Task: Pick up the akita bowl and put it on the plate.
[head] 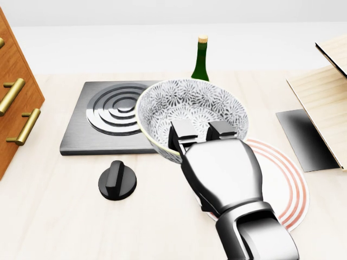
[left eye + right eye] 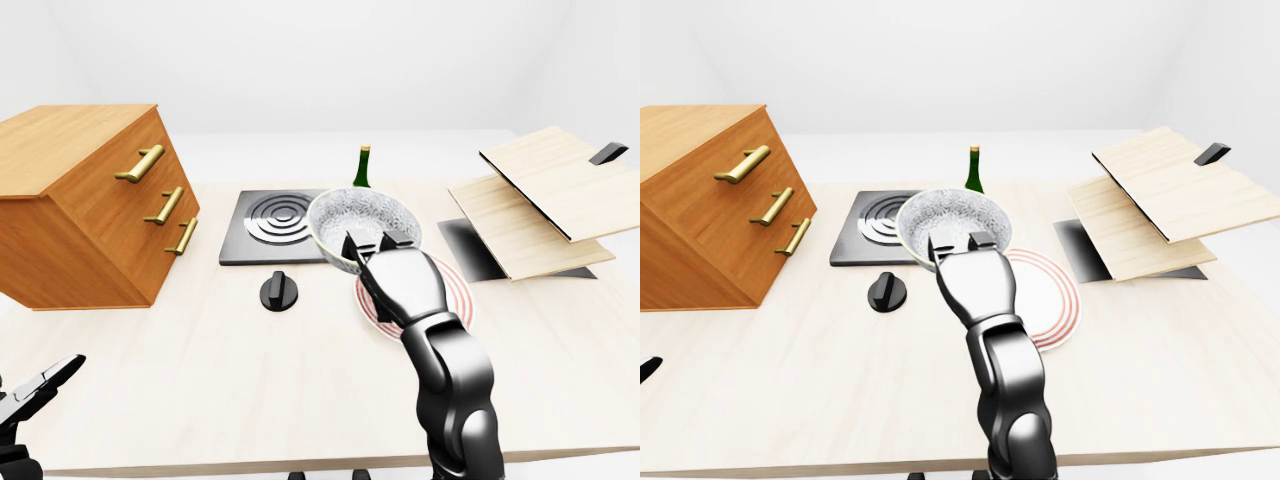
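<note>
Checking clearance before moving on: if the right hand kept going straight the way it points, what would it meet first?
Probably the green bottle, beyond the akita bowl that the right hand holds by the rim. Depth is unclear; it may pass just beside it.

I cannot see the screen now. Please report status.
Right hand shut on akita bowl rim, bowl tilted, overlapping the plate's left edge. Left hand open, idle. Bottle beyond the bowl.

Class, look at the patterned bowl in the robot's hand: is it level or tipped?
Tipped. The akita bowl tilts so its patterned inside faces the head camera, the right hand pinching its near rim above the plate.
</note>
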Controlling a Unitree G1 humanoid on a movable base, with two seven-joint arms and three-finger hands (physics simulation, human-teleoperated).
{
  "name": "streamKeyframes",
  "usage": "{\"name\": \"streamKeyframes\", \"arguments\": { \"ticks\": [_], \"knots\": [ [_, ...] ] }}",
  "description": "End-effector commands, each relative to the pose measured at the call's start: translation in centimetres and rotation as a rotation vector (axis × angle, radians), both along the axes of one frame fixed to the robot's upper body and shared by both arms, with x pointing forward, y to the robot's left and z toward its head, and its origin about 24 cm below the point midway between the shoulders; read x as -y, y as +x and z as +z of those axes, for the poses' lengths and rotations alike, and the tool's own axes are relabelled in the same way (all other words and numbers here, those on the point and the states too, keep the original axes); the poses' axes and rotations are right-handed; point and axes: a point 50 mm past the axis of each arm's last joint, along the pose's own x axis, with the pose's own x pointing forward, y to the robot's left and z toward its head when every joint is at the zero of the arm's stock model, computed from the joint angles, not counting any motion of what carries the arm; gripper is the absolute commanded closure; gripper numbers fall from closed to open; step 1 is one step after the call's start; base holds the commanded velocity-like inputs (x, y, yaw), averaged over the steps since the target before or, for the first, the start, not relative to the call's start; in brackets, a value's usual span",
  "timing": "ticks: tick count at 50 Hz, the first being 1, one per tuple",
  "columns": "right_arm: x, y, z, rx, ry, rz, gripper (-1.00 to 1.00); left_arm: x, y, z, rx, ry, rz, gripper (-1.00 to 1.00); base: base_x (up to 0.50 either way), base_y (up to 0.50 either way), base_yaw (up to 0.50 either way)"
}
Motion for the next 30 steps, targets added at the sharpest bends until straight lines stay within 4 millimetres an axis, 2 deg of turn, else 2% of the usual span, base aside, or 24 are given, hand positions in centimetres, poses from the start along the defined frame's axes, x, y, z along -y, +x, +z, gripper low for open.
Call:
{"name": "streamKeyframes", "arguments": {
  "ticks": [1, 18, 30],
  "knots": [
    [1.5, 0.0, -0.2, 0.002, -0.038, -0.071, 1.0, 0.0, 0.0, 0.1, 0.001, 0.002, 0.001, -1.0, 0.0, 0.0, 0.0],
    [3.5, -0.1, 0.0, 0.016, -0.047, -0.131, 1.0, 0.0, -0.1, 0.1, 0.002, 0.002, 0.001, -1.0, 0.0, 0.0, 0.0],
    [4.1, -0.1, 0.1, 0.021, -0.049, -0.153, 1.0, 0.0, 0.0, 0.1, 0.002, 0.003, 0.002, -1.0, 0.0, 0.0, 0.0]
  ]
}}
